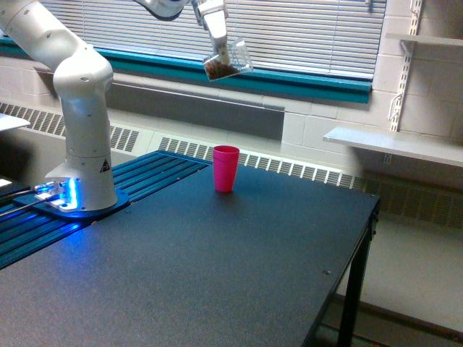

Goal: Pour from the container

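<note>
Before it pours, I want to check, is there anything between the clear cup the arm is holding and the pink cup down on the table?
Nothing visible. The clear cup hangs tilted in the gripper, high above the pink cup, with only open air between them.

I'm working in what looks like a lab or institutional classroom: my white arm (79,108) is bolted by its blue-lit base to a dark work table (217,267) on plain metal legs. Behind it I see painted cinder-block wall, a long window with closed blinds (304,32) over a teal sill, and a radiator grille (289,166) along the wall. At the exterior view's right, bare bracket shelves (394,144) hang on slotted rails.
</note>
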